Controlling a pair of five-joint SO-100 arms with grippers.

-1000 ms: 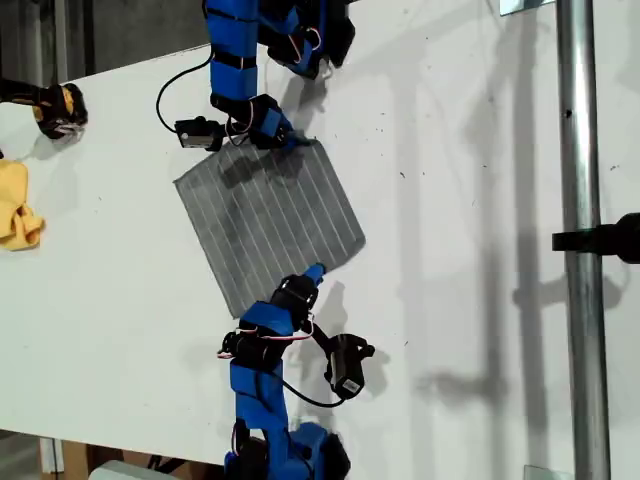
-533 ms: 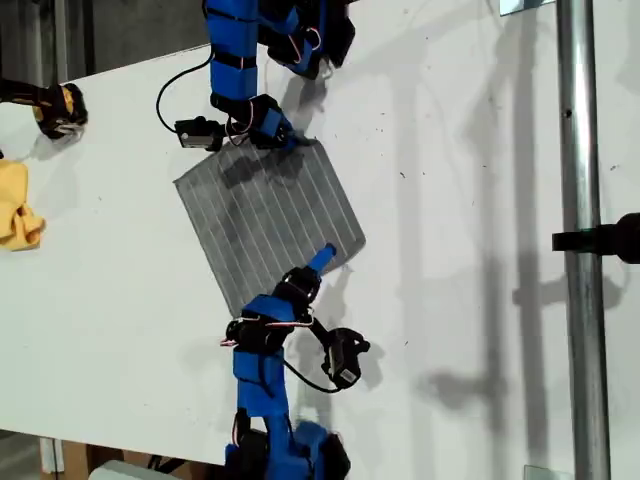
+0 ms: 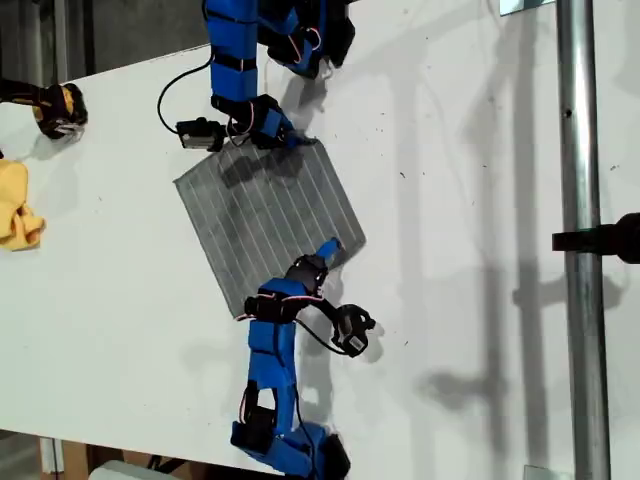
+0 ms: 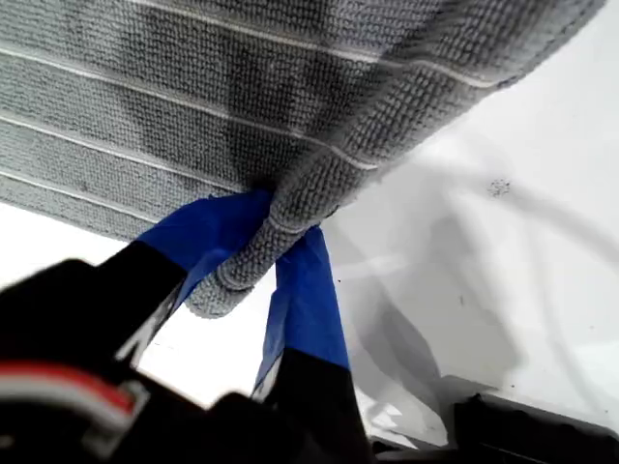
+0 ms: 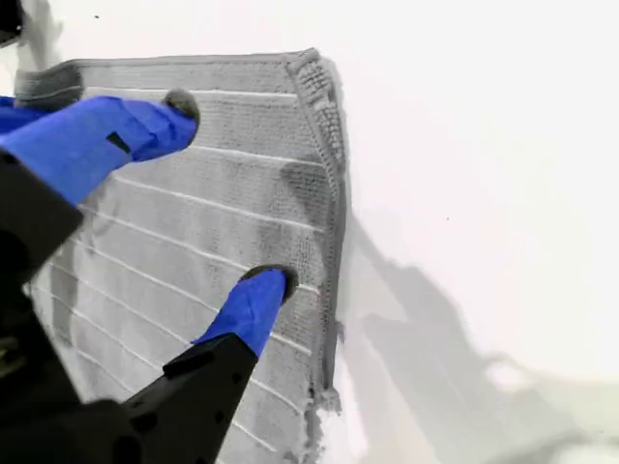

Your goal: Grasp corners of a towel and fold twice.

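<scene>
Grey terry cloth filled most of the first wrist view: the towel (image 3: pixel 268 222), a soft square with thin pale parallel stripes, lay flat on the white table (image 3: pixel 460 200), sitting a little left of centre in the exterior view and turned so its corners pointed like a diamond. Its weave looked looped and nubbly up close, with a thicker rolled hem along the edge.

My first gripper (image 4: pixel 274 253) was clenched on one corner (image 4: pixel 253 266) of the towel, the blue tapered fingers (image 4: pixel 308 290) pinching a bunched fold of hem between them. In the exterior view this arm came down from the upper middle of the frame to the towel's upper corner (image 3: pixel 308 143).

My second gripper (image 5: pixel 227 198) stood spread wide, its two blue fingers (image 5: pixel 253 302) with dark rounded tips parted over the striped surface, grasping nothing. Whether the tips touched the fabric I could not tell. The towel's hemmed edge and a squared corner (image 5: pixel 308 60) lay just beyond them. In the exterior view this arm rose from the lower middle of the frame, its tip at the towel's right-hand corner (image 3: pixel 350 243).

A crumpled yellow cloth (image 3: pixel 18 205) sat at the far left edge of the exterior view, well apart from the towel. A grey metal pole (image 3: pixel 582 240) ran vertically down the right side.
</scene>
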